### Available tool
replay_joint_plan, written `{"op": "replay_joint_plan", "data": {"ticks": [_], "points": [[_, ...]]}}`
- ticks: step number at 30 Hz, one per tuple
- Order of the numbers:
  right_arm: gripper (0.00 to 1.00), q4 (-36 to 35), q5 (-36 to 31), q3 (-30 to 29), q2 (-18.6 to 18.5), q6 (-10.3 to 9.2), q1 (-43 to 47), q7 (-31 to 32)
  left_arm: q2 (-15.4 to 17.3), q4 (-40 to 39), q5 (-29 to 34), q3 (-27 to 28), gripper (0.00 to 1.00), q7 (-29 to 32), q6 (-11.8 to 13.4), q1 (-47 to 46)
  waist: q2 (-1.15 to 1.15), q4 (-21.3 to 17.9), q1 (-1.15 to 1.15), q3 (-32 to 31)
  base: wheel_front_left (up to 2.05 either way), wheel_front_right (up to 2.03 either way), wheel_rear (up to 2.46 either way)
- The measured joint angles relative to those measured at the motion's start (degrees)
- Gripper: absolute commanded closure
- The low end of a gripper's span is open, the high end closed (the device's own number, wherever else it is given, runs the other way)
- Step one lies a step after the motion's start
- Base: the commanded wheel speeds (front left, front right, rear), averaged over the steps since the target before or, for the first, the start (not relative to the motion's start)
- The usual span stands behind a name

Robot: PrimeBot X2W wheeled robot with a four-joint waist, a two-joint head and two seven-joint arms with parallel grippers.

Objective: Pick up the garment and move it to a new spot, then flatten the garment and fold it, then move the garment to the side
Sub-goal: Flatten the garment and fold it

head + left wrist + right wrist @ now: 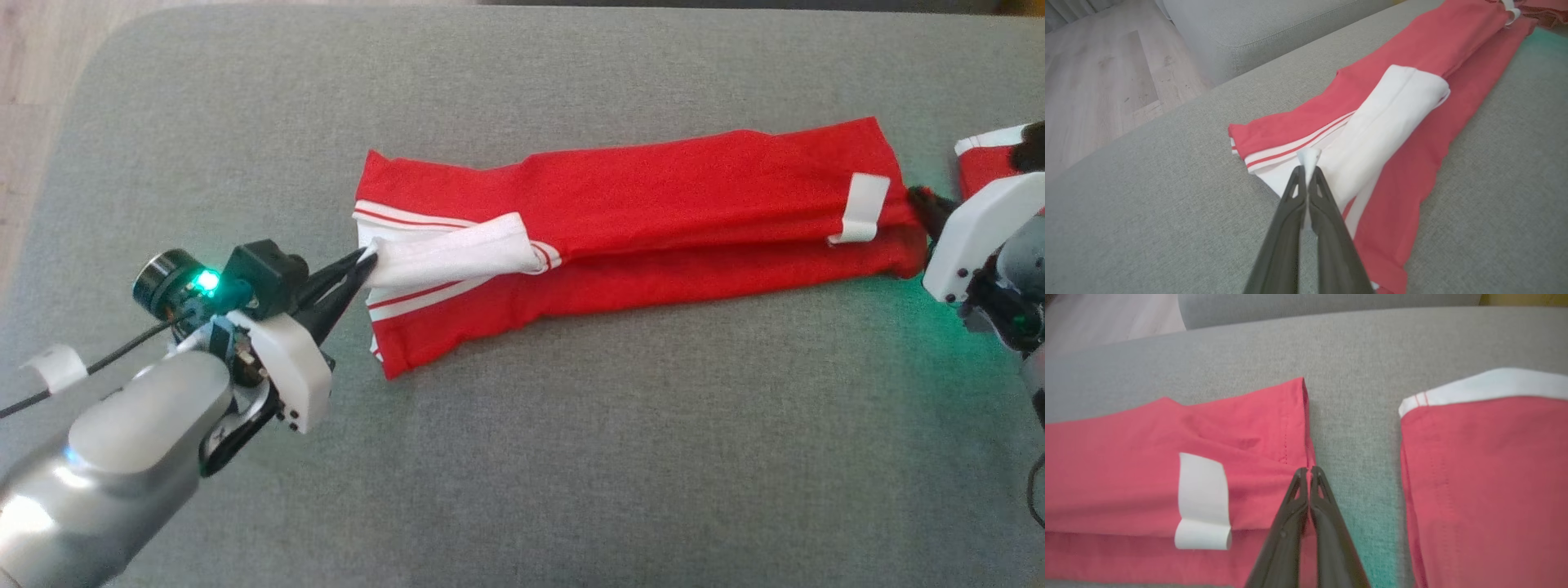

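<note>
In the head view the garment (pixel 653 212) is laid as a long red strip across the middle of the grey cushion (pixel 571 457), running from centre left to the right edge. Its left end, trimmed with white stripes, is met by the left gripper (pixel 367 260), which is closed on a folded white band (pixel 457 253). In the left wrist view the gripper (pixel 1308 171) is seen with no gap between its fingers and a tuft of white cloth pinched at their tips, a detail that can also be made out from the head. The floor (pixel 1094 81) is also shown there, at the upper left.

At the right edge of the head view the right gripper (pixel 918 200) is placed against the garment's far end, mostly hidden by its white housing. The right wrist view gives the grip: the right gripper (pixel 1309 471) is closed tight at the stitched hem, whose edge is caught between the tips. A white tag (pixel 1202 498) is curled up just beside them. A second red cloth (pixel 1486 477), white-edged, is shown apart from the garment, with bare cushion between.
</note>
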Motion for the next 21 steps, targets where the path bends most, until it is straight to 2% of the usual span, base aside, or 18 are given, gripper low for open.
{"op": "replay_joint_plan", "data": {"ticks": [6,11,12,13,14,16,21], "points": [[1.0,-2.4,0.98,1.85,-0.93,0.0,0.09,5.8,0.07,-0.57,-0.83,-0.35,1.0,1.67,0.94,1.41,0.0,-0.92,0.01,0.64,0.0,0.0,0.0],[1.0,-3.97,1.31,2.29,-2.18,0.0,0.1,7.54,0.0,-0.51,-1.88,-0.52,1.0,3.49,0.94,2.06,0.0,-1.39,0.01,1.07,0.0,0.0,0.0],[0.76,-4.04,0.8,2.53,-2.22,0.0,0.11,7.53,-0.05,-0.46,-2.03,-0.63,1.0,4.01,0.96,2.18,0.0,-1.47,0.01,1.09,0.0,0.0,0.0],[0.0,-4.03,0.59,2.53,-2.2,0.0,0.15,7.51,-0.12,-0.4,-2.03,-0.77,0.54,4.26,1.0,2.24,0.0,-1.54,0.01,1.05,0.0,0.0,0.0],[0.0,-4.02,0.6,2.42,-2.15,0.0,0.2,7.47,-0.21,-0.34,-2.03,-0.78,0.0,4.3,1.43,2.3,0.0,-1.6,0.02,0.93,0.0,0.0,0.0],[0.0,-4.15,0.71,1.07,-2.04,0.0,0.3,6.42,-0.51,-0.01,-2.34,-0.45,0.0,3.0,2.53,2.3,0.0,-1.66,0.01,0.59,0.0,0.0,0.0],[0.0,-6.57,0.21,-4.46,-0.86,0.0,-0.25,-2.71,-2.31,0.87,-3.48,3.35,0.0,-2.97,6.21,2.24,0.0,-1.69,0.01,-0.82,0.0,0.0,0.0]]}}
